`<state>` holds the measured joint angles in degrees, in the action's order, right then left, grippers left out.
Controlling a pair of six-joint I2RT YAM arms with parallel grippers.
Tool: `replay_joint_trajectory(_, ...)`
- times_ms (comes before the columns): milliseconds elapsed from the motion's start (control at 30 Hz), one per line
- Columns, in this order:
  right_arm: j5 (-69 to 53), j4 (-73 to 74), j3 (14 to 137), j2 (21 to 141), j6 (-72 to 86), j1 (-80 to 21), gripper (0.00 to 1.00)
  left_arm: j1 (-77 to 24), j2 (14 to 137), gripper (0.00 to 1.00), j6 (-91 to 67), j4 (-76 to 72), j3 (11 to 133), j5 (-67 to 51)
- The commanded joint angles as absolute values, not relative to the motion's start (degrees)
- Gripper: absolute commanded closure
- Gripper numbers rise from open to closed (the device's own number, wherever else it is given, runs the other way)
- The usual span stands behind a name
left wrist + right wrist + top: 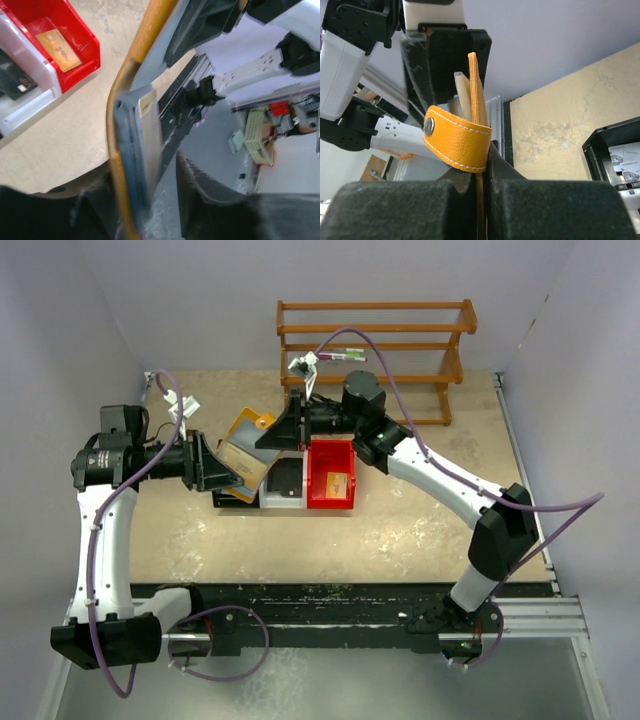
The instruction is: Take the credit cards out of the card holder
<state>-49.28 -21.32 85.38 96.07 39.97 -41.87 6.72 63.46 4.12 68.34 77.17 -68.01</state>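
The card holder (245, 430) hangs in the air above the row of bins, open, its blue-grey inside up and its orange outside facing down, stretched between the two arms. The right gripper (481, 165) is closed tight on the edge of its orange flap, just under the looped snap strap (457, 145), and a pale card (462, 95) stands out of the holder beside that flap. The left gripper (145, 172) has the holder's other end between its fingers at a half-open gap, but I cannot tell whether they press on it. Below lie a black bin (232, 498), a white bin (283, 502) and a red bin (331, 448) on the table (400, 530). A wooden rack (375, 335) stands behind.
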Motion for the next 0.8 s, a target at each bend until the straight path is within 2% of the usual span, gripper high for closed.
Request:
replay_joint_trajectory(0, -49.1, -30.6, 83.4, 94.3, 46.7, -41.8, 1.00, 6.9, 62.5, 0.33, 5.5, 67.0, 79.9, -71.8)
replay_joint_trajectory(67, -42.9, -39.5, 78.7, 91.4, 52.6, -41.8, 1.00, 6.9, 61.7, 0.12, 4.5, 65.9, 79.3, -73.6)
replay_joint_trajectory(100, -40.0, -43.1, 76.2, 89.9, 54.3, -41.9, 1.00, 6.9, 61.2, 0.05, 3.6, 64.6, 78.9, -73.9)
replay_joint_trajectory(200, -32.0, -52.3, 69.3, 86.2, 60.7, -42.8, 1.00, 7.0, 59.0, 0.02, -1.3, 58.5, 76.4, -74.3)
replay_joint_trajectory(433, -21.7, -61.3, 59.6, 81.3, 67.2, -45.3, 1.00, 7.0, 54.3, 0.07, -19.8, 37.9, 67.6, -79.2)
replay_joint_trajectory(533, -19.5, -61.6, 58.7, 80.6, 67.4, -46.4, 1.00, 7.0, 52.9, 0.12, -28.2, 28.3, 65.1, -79.8)
replay_joint_trajectory(633, -17.3, -62.0, 58.1, 79.8, 67.6, -47.0, 1.00, 7.1, 52.5, 0.23, -36.1, 20.0, 63.7, -80.8)
replay_joint_trajectory(767, -15.3, -63.3, 54.7, 79.2, 68.1, -47.4, 1.00, 7.1, 52.4, 0.38, -37.9, 18.5, 63.6, -81.2)
